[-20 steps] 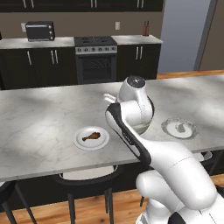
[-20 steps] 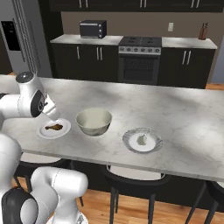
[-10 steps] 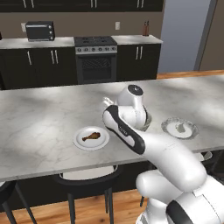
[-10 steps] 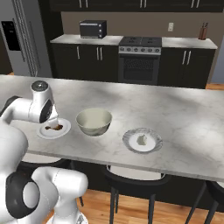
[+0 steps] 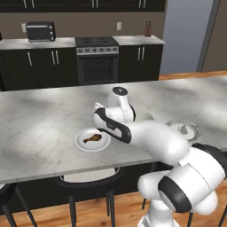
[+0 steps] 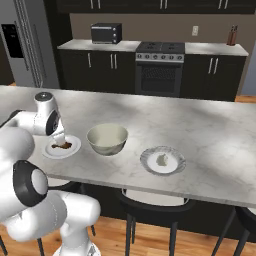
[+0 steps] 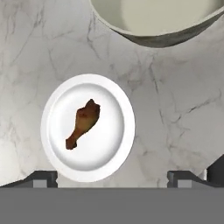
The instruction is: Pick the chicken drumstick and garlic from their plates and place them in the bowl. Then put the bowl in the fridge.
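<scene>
Lowered since the earlier frame, the gripper point(image 7: 112, 177) hovers wide-jawed above the chicken drumstick point(image 7: 82, 123), centred on its plate point(image 7: 114, 151). Bowl point(image 7: 157, 22) stands at 1 o'clock; garlic plate point(image 6: 162, 161) lies beyond, on the marble counter point(image 7: 175, 109).

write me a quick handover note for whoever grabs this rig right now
Gripper: open, empty, above the drumstick plate, its fingertips low in the hand view.
Chicken drumstick: lying on its plate, untouched.
Garlic: on the other plate, beyond the bowl.
Bowl: empty, on the island counter between the two plates.
Fridge: doors shut.
Done: nothing placed so far.
Left: drumstick and garlic into bowl, then bowl into fridge.
</scene>
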Robot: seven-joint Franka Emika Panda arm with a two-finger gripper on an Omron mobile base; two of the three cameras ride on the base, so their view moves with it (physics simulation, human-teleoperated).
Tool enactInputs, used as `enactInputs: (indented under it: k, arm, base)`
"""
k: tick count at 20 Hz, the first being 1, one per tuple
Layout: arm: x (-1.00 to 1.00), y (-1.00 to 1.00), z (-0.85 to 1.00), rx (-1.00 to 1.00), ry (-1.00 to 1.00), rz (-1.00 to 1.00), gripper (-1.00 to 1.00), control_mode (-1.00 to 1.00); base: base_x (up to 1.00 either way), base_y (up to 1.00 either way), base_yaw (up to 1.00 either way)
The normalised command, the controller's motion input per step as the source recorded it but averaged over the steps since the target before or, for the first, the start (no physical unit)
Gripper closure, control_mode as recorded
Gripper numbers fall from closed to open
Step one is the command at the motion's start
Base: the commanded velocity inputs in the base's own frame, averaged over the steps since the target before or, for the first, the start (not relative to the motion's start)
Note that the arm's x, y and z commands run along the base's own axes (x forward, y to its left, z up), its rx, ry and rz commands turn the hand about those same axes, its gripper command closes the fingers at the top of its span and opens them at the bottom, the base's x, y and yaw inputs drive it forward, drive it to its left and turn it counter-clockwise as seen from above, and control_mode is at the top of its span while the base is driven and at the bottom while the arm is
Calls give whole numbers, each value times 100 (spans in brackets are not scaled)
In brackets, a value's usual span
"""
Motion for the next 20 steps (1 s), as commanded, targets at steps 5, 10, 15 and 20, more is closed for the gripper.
enactInputs:
  k: [5,10,15,20]
  arm:
    - [33,6,-46,-1,0,0,-100,-100]
    - [40,0,-41,1,0,0,-100,-100]
    - [36,11,-34,0,3,0,-100,-100]
    - [28,19,-30,0,4,0,-100,-100]
  base:
    - [0,0,0]
    - [0,0,0]
    - [0,0,0]
    - [0,0,0]
